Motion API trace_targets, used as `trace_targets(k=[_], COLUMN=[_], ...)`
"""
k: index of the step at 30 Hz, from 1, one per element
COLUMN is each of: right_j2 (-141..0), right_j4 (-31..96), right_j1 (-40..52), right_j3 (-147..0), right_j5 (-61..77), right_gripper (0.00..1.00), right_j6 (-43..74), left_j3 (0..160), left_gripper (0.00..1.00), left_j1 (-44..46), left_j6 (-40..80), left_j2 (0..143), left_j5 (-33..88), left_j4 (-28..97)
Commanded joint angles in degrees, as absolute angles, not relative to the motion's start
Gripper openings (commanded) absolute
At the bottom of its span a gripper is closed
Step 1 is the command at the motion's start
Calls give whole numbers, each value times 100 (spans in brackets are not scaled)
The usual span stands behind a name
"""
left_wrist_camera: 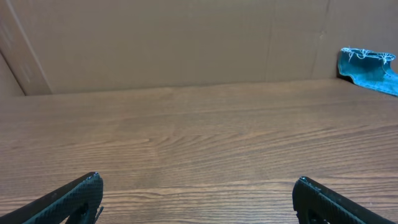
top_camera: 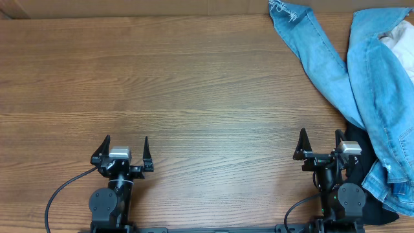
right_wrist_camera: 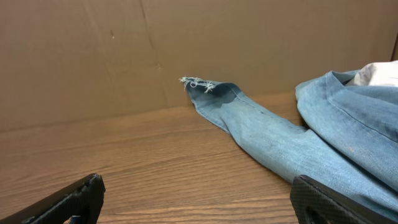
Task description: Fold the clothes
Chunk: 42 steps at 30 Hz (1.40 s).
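Note:
The light blue jeans (top_camera: 372, 84) lie rumpled along the table's right side. One leg runs to a frayed hem (top_camera: 284, 8) at the back edge, seen also from the right wrist as a frayed hem (right_wrist_camera: 199, 84) and from the left wrist as a frayed hem (left_wrist_camera: 367, 62). My left gripper (top_camera: 125, 150) stands open near the front edge, far left of the jeans, nothing between its fingers. Close beside the jeans' lower part, my right gripper (top_camera: 320, 144) is open too, its right finger (right_wrist_camera: 336, 202) next to the denim (right_wrist_camera: 298, 146).
A black garment (top_camera: 362, 139) lies under the jeans by the right arm. An off-white cloth (top_camera: 402, 45) shows at the right edge. A cardboard wall (left_wrist_camera: 186, 43) backs the wooden table (top_camera: 181, 84).

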<state>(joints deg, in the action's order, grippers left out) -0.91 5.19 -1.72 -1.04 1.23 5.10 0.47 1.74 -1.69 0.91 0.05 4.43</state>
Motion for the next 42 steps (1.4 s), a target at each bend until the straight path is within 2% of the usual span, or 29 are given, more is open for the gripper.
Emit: trace_targets(k=[1,37,42], right_j2=[-75,-75,-78], right_j4=[489,482,510], right_j1=[-123,-123,-123], right_j3=[-58,-58,-117], right_j5=[117,150,285], right_gripper=[100,100,100], right_j6=[486,491,548], left_j3=[30,30,34], left_gripper=[100,100,100], left_j1=[115,115,115], left_j6=[-261,-263,137], left_j2=[64,64,64], left_j5=[69,-34,-14], left_j4=[445,429,447])
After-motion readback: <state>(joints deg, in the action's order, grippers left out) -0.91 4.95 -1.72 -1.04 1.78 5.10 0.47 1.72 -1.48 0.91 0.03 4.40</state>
